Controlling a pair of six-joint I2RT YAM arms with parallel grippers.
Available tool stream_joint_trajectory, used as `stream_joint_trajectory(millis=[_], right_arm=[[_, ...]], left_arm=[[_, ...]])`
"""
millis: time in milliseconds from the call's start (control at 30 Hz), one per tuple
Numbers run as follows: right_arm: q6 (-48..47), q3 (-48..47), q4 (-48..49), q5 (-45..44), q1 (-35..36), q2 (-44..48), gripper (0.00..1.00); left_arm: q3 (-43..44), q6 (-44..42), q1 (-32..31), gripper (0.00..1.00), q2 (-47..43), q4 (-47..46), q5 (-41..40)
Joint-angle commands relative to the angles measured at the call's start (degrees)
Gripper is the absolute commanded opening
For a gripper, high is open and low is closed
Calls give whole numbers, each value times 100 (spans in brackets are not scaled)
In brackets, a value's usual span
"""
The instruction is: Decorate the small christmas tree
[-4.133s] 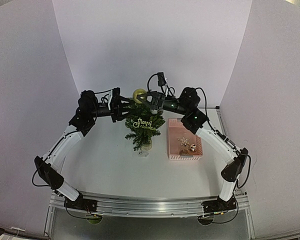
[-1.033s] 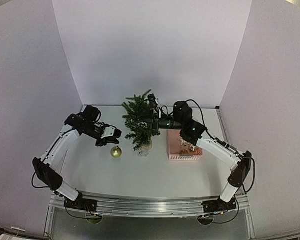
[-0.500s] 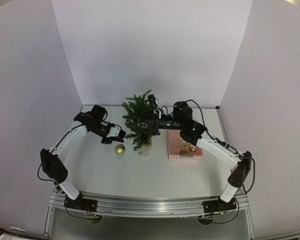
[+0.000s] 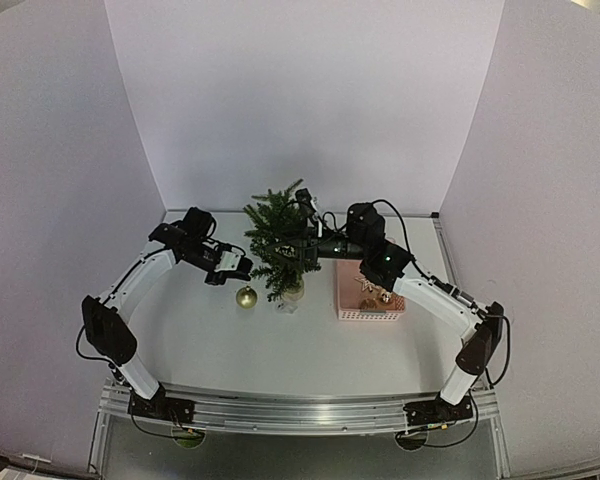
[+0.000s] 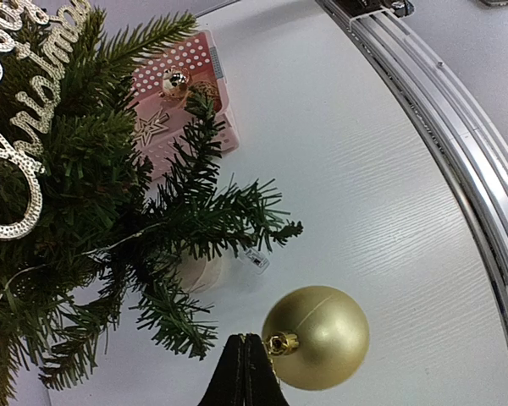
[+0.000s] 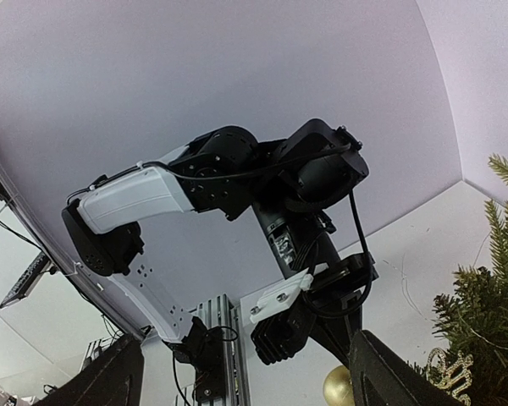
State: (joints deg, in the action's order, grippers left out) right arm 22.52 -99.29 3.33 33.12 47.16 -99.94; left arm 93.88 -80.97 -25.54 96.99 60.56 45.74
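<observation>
- While a glittery Merry Christmas sign (image 5: 17, 127) is already seated among the branches of the small christmas tree (image 4: 275, 240), the decorating is judged to be only partly done.
- The tree is found upright at the centre of the top view, set on the tabletop (image 4: 310, 350) just left of the pink basket (image 4: 370, 312).
- A gold bauble (image 5: 317, 337) is not yet hung. It is seen low in the left wrist view, clear of the lowest branch tips, and at the lower left of the tree's base in the top view. Whether it rests on the tabletop or hangs just above it cannot be told.
- A star (image 5: 150, 128) and a small shiny gold ornament (image 5: 176, 80) are seen lying in the basket, so at least three pieces are judged to be left to place.
- The left fingers (image 5: 241, 376) are pressed together, and the bauble's cap is close beside their tips.
- The left arm (image 4: 130, 290) is arched in from the left of the frame, with its wrist lowered close beside the tree.
- The right fingers (image 6: 110, 381) are spread wide, and nothing is seen between them.
- The right arm (image 4: 430, 290) is stretched from the lower right across the basket, its wrist held level at the tree's mid-height. Contact with the foliage cannot be told.
</observation>
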Motion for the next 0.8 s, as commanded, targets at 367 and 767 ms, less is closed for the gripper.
stream_joint_trajectory(millis=[367, 767], right_arm=[[-52, -37, 82, 3, -10, 320, 82], [-22, -122, 91, 54, -8, 265, 82]], left_arm=[[342, 64, 4, 0, 217, -588, 217], [320, 140, 14, 0, 340, -791, 194]])
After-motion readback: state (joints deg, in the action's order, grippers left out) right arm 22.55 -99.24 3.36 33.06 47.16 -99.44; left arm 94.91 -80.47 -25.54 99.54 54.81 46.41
